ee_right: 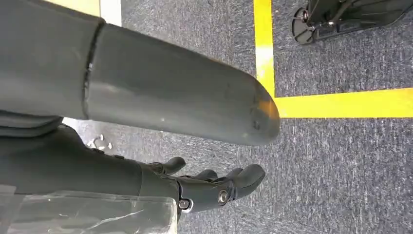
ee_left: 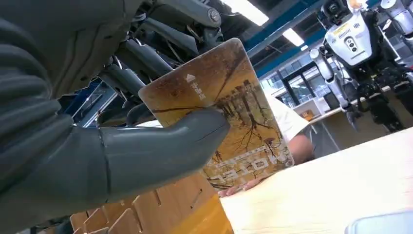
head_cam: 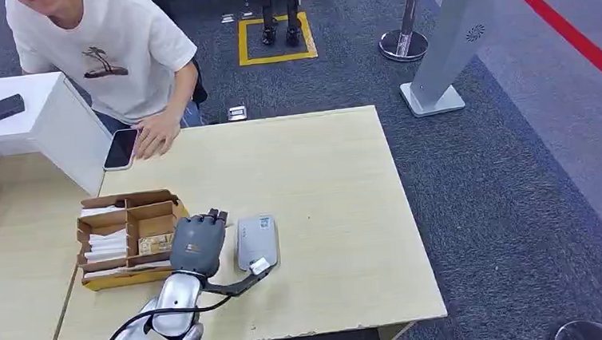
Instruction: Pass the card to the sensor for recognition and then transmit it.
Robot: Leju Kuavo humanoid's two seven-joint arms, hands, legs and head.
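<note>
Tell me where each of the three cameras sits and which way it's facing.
Head view: high on the body, looking down at the table; the left robot hand shows beside the sensor.
Left wrist view: behind the left robot hand, looking across the table at the held card.
Right wrist view: on the hanging arm, facing the floor; right robot hand empty.
Shared: head and left wrist views show the table and person.

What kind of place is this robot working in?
Probably a robotics lab or demo hall set up as a reception desk. Another humanoid robot stands in the background, a yellow square marks the carpet, and the left hand holds a card beside a reader.
</note>
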